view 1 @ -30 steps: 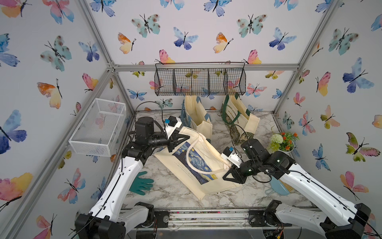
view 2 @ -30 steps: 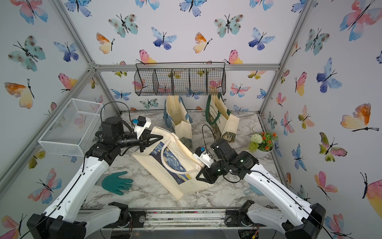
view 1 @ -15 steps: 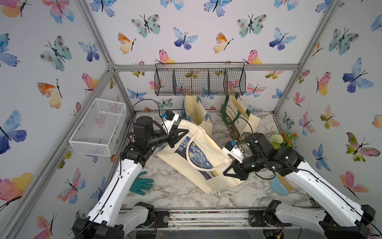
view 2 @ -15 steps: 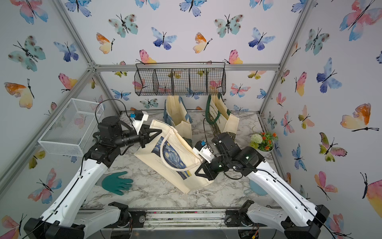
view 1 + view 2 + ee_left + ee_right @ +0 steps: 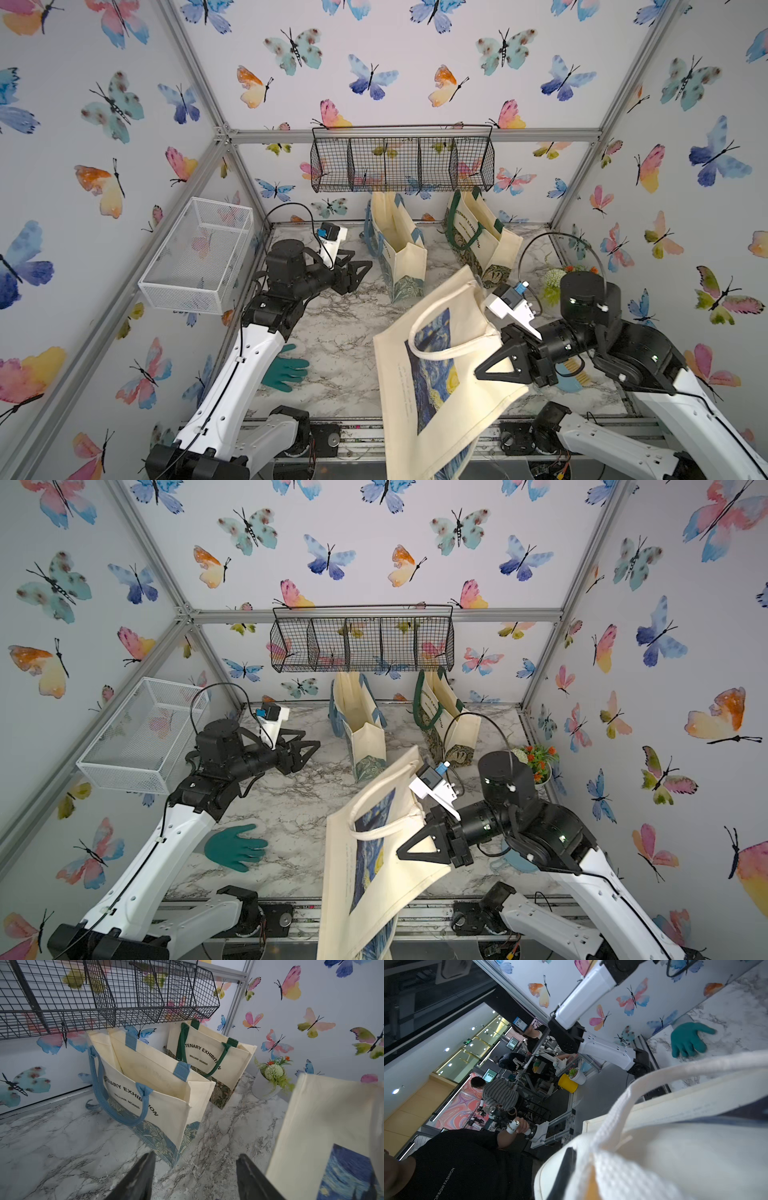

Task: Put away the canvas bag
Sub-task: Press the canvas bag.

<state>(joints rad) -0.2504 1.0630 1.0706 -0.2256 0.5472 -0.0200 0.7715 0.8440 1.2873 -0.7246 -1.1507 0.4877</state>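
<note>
Our right gripper (image 5: 482,372) pinched the canvas bag (image 5: 436,374) near its handle; our left gripper (image 5: 362,276) stood spread and empty. Beyond, a blue-handled tote (image 5: 399,249) and a green-handled tote (image 5: 482,245) stood upright beneath the wire basket (image 5: 401,164).

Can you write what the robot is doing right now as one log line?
right gripper: shut on bag | left gripper: open, empty | bag: held up, tilted, not put away yet

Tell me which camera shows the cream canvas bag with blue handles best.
The left wrist view: the cream canvas bag with blue handles stands close, open, its lettering readable. Both top views show it small, from above. The right wrist view misses it.
</note>
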